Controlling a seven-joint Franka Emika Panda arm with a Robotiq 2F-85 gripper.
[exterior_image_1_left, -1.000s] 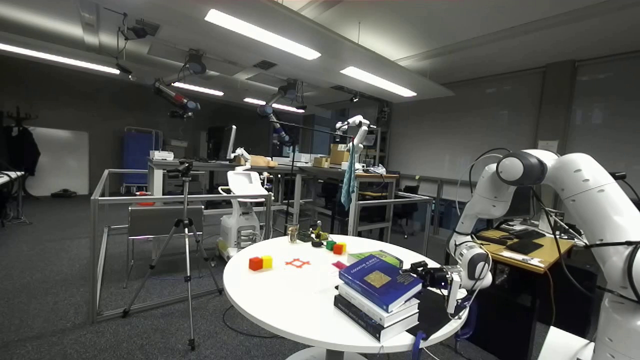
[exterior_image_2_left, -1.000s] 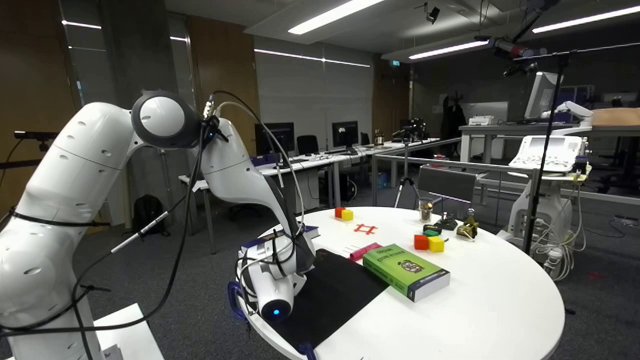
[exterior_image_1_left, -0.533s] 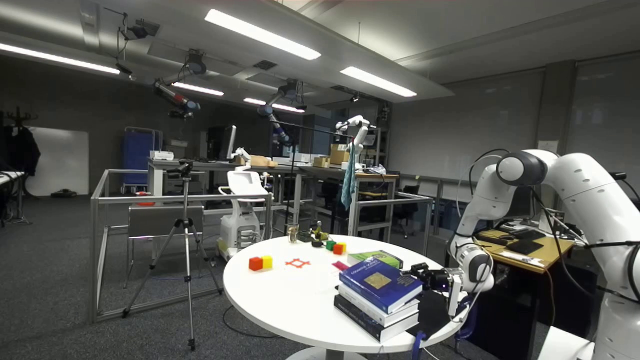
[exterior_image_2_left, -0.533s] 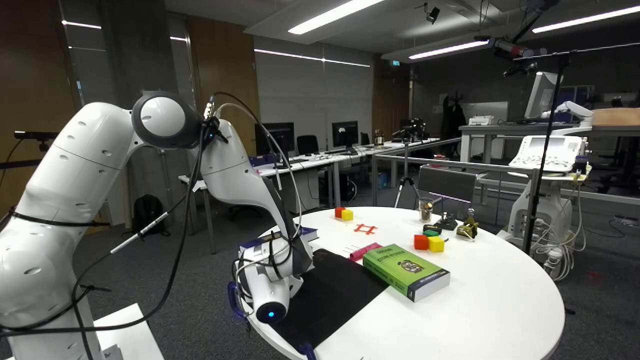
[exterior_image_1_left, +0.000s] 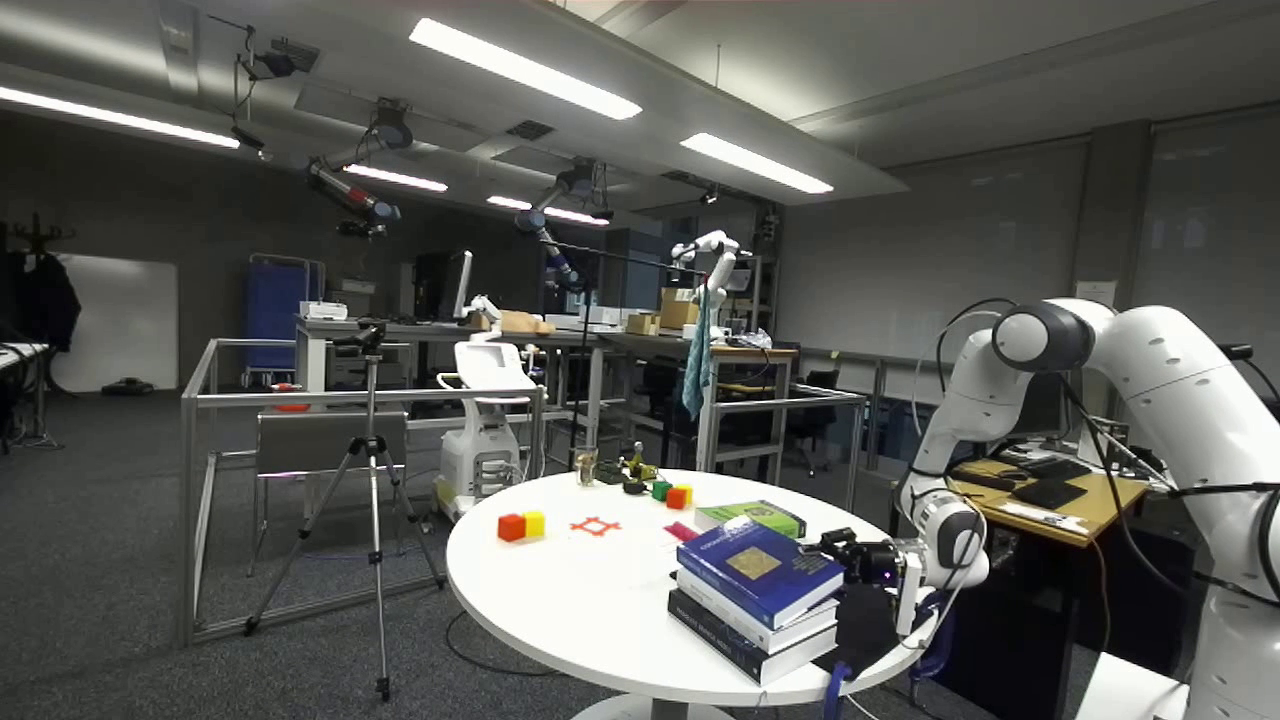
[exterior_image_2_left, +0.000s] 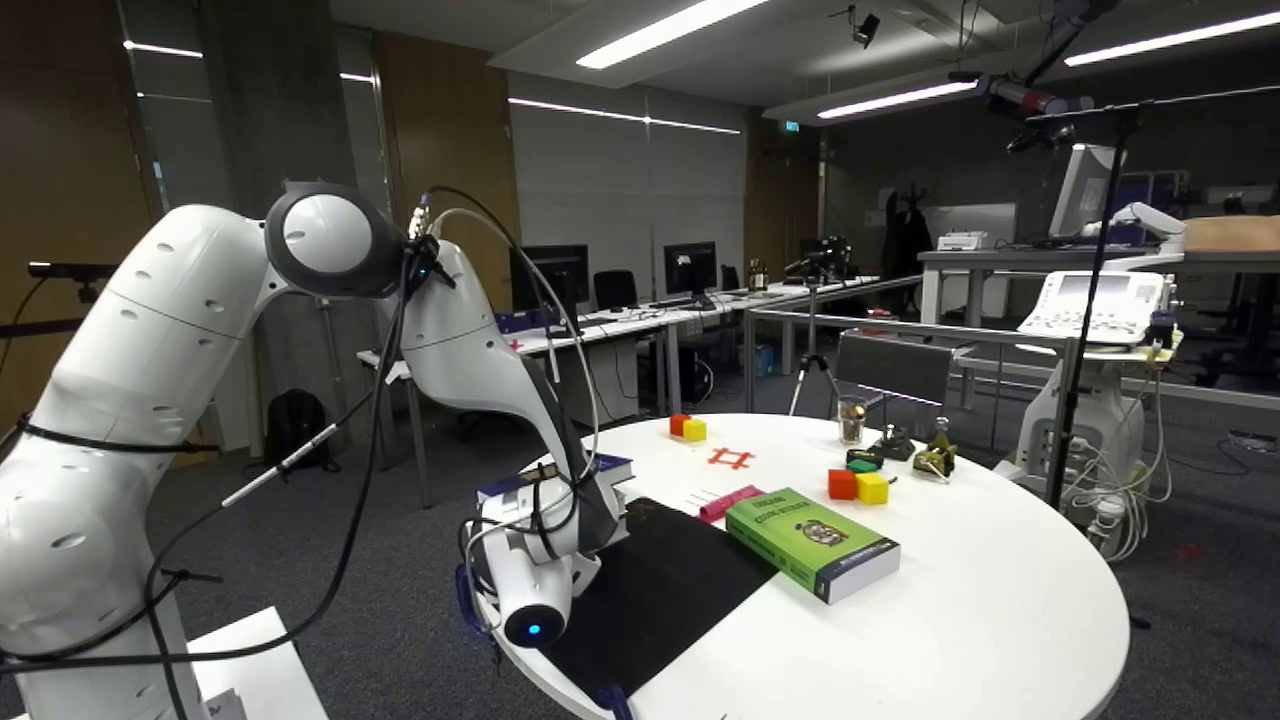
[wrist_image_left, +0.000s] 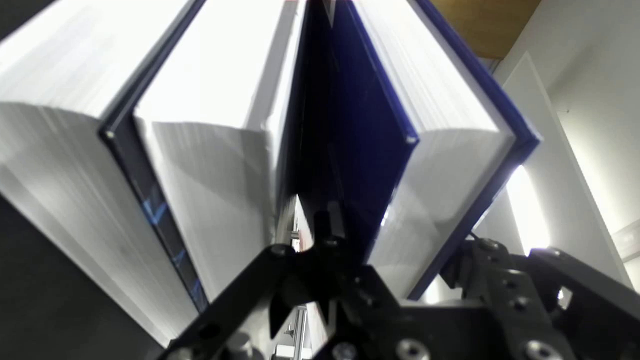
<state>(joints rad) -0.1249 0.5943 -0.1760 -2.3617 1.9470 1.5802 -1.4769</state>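
Observation:
A thick blue book (exterior_image_1_left: 728, 562) lies on top of a stack of books, over a white book (exterior_image_1_left: 728, 606) and a black-covered book (exterior_image_1_left: 715, 632). My gripper (exterior_image_1_left: 832, 547) reaches in at the stack's side. In the wrist view, my gripper (wrist_image_left: 397, 250) has one finger in the gap under the blue book (wrist_image_left: 370, 115) and the other against its top cover, so it is closed around the book's edge. That edge is raised off the white book (wrist_image_left: 210, 160), leaving a wedge-shaped gap. In an exterior view the wrist (exterior_image_2_left: 540, 590) hides the fingers; part of the blue book (exterior_image_2_left: 614, 466) shows behind.
The stack stands on a round white table (exterior_image_1_left: 560, 600), partly over a black mat (exterior_image_2_left: 680, 580). A green book (exterior_image_2_left: 800, 535) and a pink item (exterior_image_2_left: 728, 503) lie beside the mat. Red (exterior_image_2_left: 842, 485) and yellow cubes (exterior_image_2_left: 872, 488) and a glass (exterior_image_2_left: 851, 420) stand farther off. A blue clamp (exterior_image_1_left: 838, 690) grips the table edge.
The wrist has shifted slightly, leftward and a little down in an exterior view. The blue book has tilted a little with it, its far corner lower than before.

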